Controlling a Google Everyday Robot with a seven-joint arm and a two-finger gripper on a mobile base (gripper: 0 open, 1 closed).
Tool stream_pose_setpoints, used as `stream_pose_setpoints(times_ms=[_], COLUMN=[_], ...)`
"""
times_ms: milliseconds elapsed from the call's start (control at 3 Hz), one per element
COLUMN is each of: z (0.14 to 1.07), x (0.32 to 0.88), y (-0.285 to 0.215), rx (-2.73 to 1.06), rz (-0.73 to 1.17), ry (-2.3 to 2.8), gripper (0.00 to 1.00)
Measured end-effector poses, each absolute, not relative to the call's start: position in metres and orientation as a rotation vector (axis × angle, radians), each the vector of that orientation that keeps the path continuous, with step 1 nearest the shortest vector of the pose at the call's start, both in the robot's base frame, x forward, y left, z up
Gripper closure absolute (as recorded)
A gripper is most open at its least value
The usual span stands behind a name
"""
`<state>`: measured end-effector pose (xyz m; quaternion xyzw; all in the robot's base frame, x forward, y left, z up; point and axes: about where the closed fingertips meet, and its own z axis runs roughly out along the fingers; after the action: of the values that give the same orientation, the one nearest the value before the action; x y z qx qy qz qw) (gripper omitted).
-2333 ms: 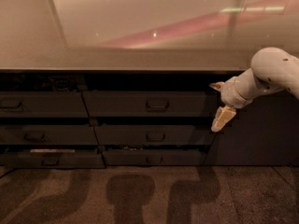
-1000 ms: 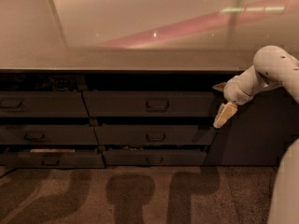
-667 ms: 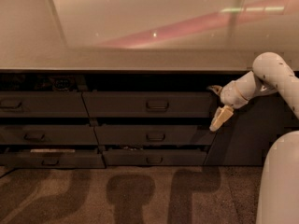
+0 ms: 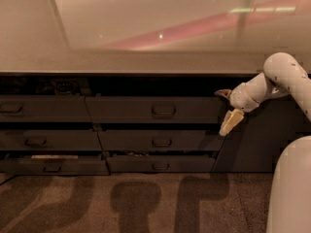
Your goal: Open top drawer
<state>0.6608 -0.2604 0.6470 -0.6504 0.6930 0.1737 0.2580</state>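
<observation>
The top drawer [image 4: 121, 110] is the wide dark grey front in the upper row under the counter, with a small loop handle [image 4: 164, 110] at its middle. Its front sits in line with the fronts around it. My gripper [image 4: 227, 108] hangs at the drawer's right end, to the right of the handle and apart from it. It is open and holds nothing; one cream fingertip [image 4: 230, 123] points down and left, the other [image 4: 223, 93] is above it.
A pale countertop [image 4: 146, 57] overhangs the drawers. Narrower drawer fronts lie to the left [image 4: 43, 108] and below [image 4: 160, 141]. The bottom left drawer [image 4: 48, 163] stands slightly out with something pale inside. My white arm [image 4: 291, 178] fills the lower right. The floor is brown carpet [image 4: 121, 203].
My gripper has shifted slightly left along the drawer's right end, and more of my white arm has come into view at the lower right. The drawers have not moved.
</observation>
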Motion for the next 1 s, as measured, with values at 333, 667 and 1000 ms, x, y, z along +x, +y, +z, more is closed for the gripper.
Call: stream_pose_setpoints(times_ms=[333, 667, 1000], z=[0.6507, 0.6507, 0.6506], x=[0.6608, 0.6608, 0.6608], y=[-0.2604, -0.2604, -0.2603], rx=[-1.763, -1.763, -1.763], rz=[0.471, 0.471, 0.471], ry=[1.879, 1.879, 1.879], gripper=[0.0, 0.19, 0.42])
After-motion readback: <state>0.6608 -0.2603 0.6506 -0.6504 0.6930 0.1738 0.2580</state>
